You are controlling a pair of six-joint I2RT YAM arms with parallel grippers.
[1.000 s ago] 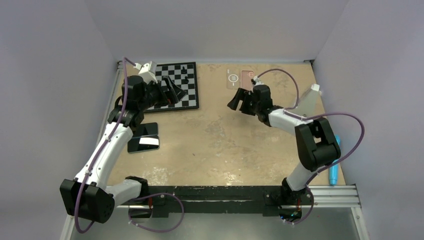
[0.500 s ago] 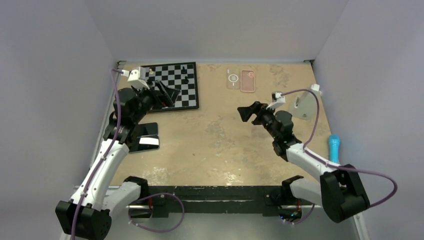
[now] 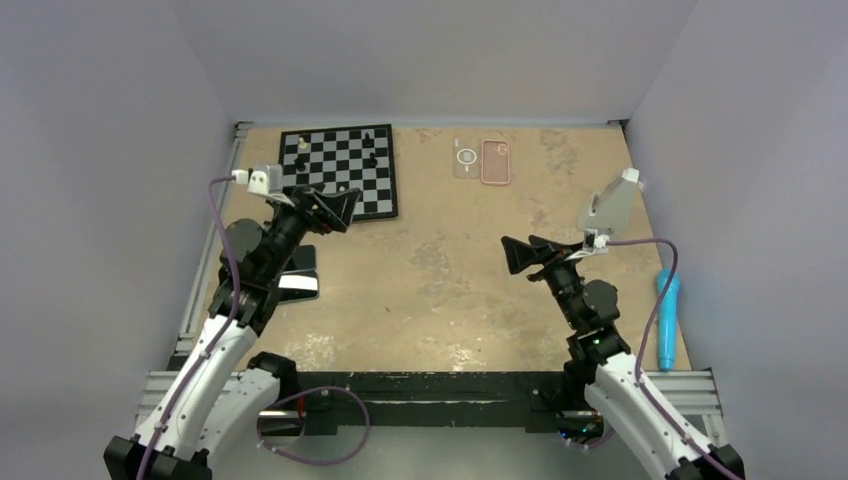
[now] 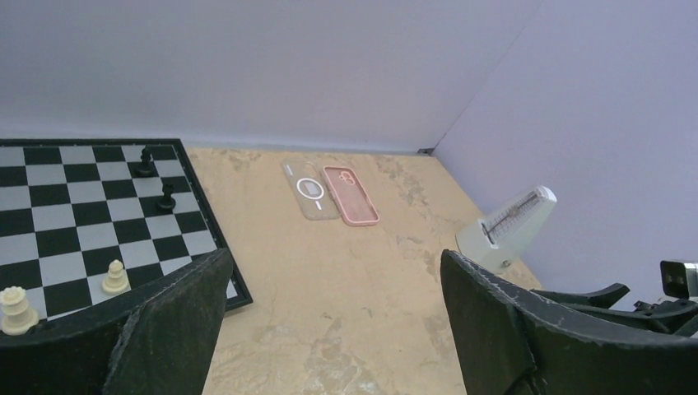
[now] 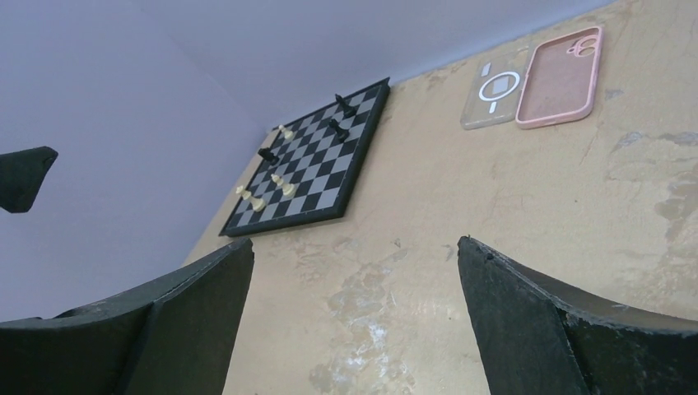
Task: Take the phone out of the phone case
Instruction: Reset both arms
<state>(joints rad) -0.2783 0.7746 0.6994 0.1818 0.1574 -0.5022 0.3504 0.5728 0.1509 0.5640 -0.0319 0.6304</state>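
An empty pink phone (image 3: pixel 494 161) case lies open side up at the far middle of the table, camera corner away from me. Another phone case (image 3: pixel 466 158), clear with a white ring, lies flat right beside it on its left, apart from it. Both also show in the left wrist view, the clear case (image 4: pixel 311 188) and the pink one, and in the right wrist view, the clear case (image 5: pixel 496 88) and the pink one. My left gripper (image 3: pixel 338 207) is open and empty over the chessboard's near edge. My right gripper (image 3: pixel 525 252) is open and empty, well short of the pink case.
A chessboard (image 3: pixel 340 170) with several pieces lies at the far left. An all-black smartphone (image 3: pixel 290 275) lies under my left arm. A grey metronome (image 3: pixel 610 205) stands at the right. A blue tool (image 3: pixel 667 315) lies by the right edge.
My right arm has pulled back from the two phone cases towards the near edge. My left arm has lifted. The two cases stay side by side.
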